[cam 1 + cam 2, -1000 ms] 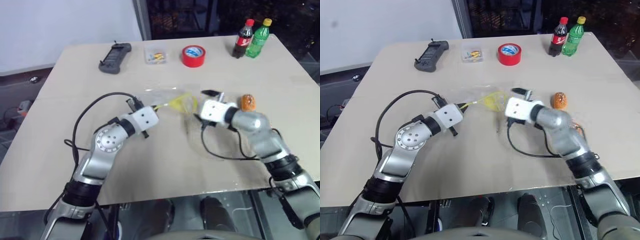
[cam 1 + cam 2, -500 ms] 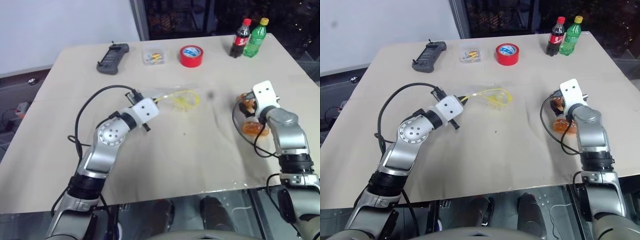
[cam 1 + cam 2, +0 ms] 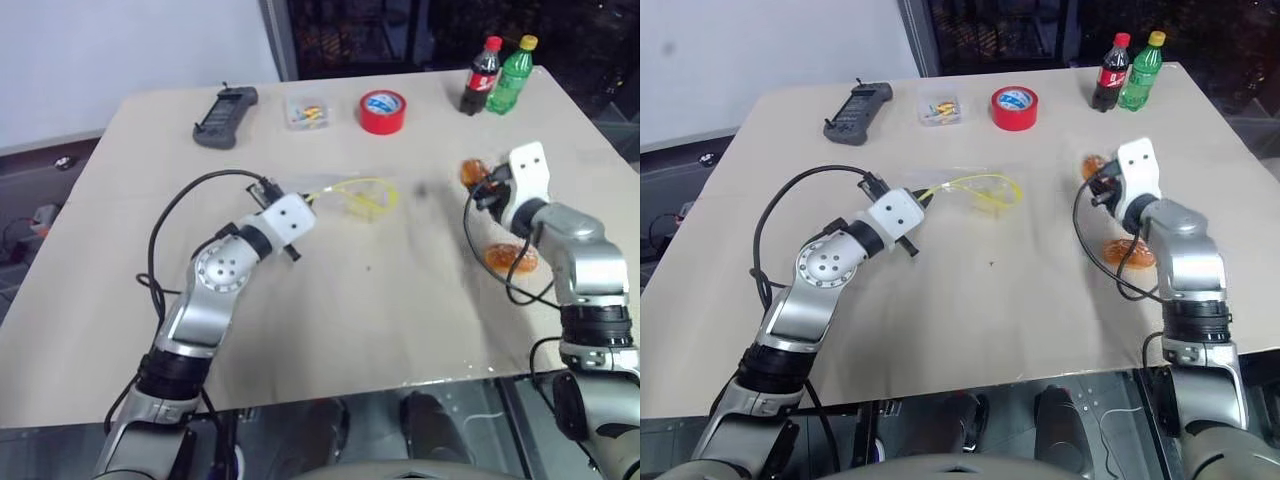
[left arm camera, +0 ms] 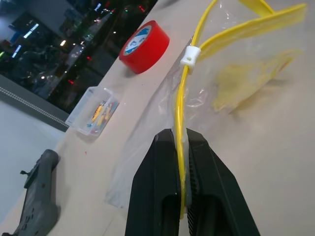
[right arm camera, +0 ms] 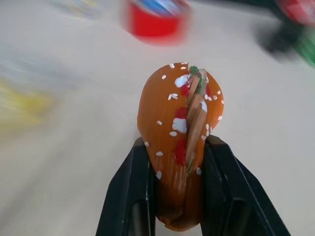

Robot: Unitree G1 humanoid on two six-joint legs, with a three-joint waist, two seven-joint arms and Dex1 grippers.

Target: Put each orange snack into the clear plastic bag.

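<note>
We take the clear plastic bag (image 3: pixel 350 197) as our landmark: its yellow-edged mouth is held up off the surface (image 3: pixel 330 300), and as far as we can see nothing orange is inside it, so no snack has gone in yet. Our left pincer (image 4: pixel 181 162) is pinched tight on the bag's yellow seal strip (image 4: pixel 183 123), holding that edge at the bag's left end. Well to the right of the bag, our right pincer (image 5: pixel 179 182) is clamped on one orange snack (image 5: pixel 179 142), which sits upright between the two fingers, clear of the surface. The second orange snack (image 3: pixel 508 258) lies on the surface, also well to the right of the bag and nearer to us. We judge both deliveries are still to do: the gripped one first, then the other.
</note>
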